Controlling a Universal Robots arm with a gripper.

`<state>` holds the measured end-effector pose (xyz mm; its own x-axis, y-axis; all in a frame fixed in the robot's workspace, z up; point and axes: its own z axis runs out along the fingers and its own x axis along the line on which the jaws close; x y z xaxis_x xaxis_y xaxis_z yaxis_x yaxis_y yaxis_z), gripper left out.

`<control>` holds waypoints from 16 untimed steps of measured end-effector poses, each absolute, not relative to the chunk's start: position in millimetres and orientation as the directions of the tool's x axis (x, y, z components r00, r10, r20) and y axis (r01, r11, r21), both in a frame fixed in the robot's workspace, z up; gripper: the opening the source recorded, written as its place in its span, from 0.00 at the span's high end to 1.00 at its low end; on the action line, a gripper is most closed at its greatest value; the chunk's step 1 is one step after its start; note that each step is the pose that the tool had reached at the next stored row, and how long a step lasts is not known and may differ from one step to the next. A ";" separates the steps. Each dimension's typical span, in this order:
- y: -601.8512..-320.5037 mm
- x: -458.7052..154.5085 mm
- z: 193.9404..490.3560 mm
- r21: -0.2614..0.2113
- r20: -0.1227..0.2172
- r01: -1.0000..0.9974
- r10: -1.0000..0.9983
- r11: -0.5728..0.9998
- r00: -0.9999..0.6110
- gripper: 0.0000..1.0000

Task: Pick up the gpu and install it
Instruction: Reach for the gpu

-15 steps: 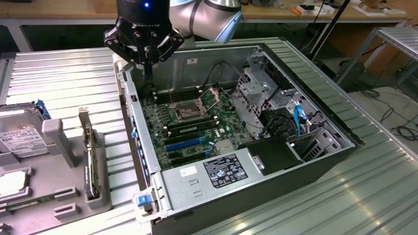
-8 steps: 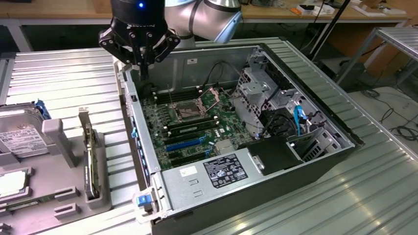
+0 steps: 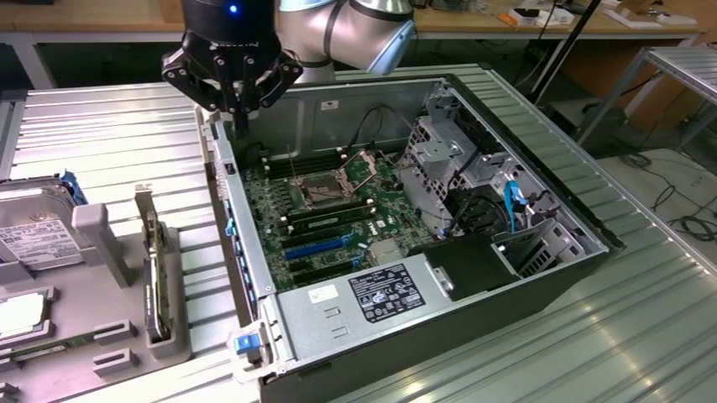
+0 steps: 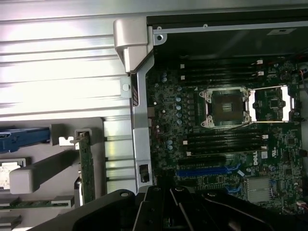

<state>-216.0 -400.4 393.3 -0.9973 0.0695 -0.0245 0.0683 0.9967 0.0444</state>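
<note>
Ribbed metal bench (image 3: pixel 112 143) carries an open computer case (image 3: pixel 505 327). In the exterior view, the pincer (image 3: pixel 238 117) hangs clenched and empty at eleven o'clock over the case's rim, while the gpu (image 3: pixel 151 269) stands upright in a grey holder (image 3: pixel 96 235) at eight o'clock. In the wrist view, the gpu (image 4: pixel 86 168) stands near the case wall.

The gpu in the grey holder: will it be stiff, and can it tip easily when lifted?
The gpu is probably stiff: a flat board with a metal bracket. Being thin and upright on its edge, it may tip once out of the grey holder.
</note>
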 end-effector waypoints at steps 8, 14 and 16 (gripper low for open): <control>-400.8 -224.9 393.3 0.044 -0.024 0.068 0.070 0.997 -0.997 0.89; -400.9 -232.7 393.3 0.044 -0.025 0.068 0.069 0.997 -0.997 0.89; -400.9 -236.0 393.3 0.044 -0.024 0.068 0.069 0.997 -0.997 0.89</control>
<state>-236.0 -400.9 393.3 -0.9973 0.0694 -0.0244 0.0683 0.9967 0.0444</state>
